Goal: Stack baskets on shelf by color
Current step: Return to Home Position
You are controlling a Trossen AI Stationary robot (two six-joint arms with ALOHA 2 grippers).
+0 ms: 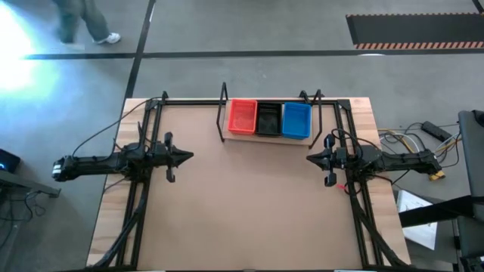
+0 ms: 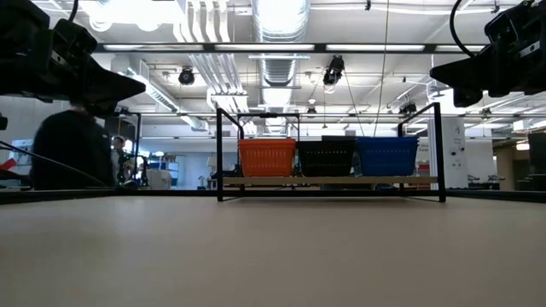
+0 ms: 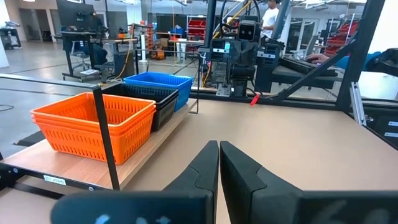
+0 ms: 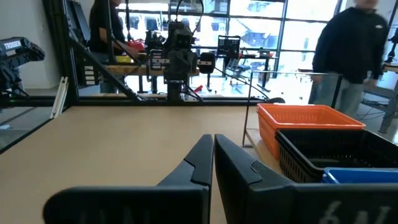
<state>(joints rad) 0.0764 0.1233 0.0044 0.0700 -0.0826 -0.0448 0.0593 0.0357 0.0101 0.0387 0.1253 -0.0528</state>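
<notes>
Three stacks of baskets stand side by side on the light wooden shelf (image 1: 268,137) at the table's far edge: orange (image 1: 243,116) on the left, black (image 1: 268,118) in the middle, blue (image 1: 296,119) on the right. They show again in the low view: orange (image 2: 267,157), black (image 2: 325,157), blue (image 2: 386,155). My left gripper (image 1: 189,156) hovers shut over the table's left part, holding nothing. My right gripper (image 1: 309,158) hovers shut over the right part, also holding nothing. Both are raised well above the tabletop.
Black wire posts (image 2: 219,153) rise at the shelf's ends. The brown tabletop (image 1: 249,204) stretches between and in front of the arms. A person (image 4: 349,56) stands in the room beyond the table, and another person (image 1: 83,19) walks on the floor past the far left corner.
</notes>
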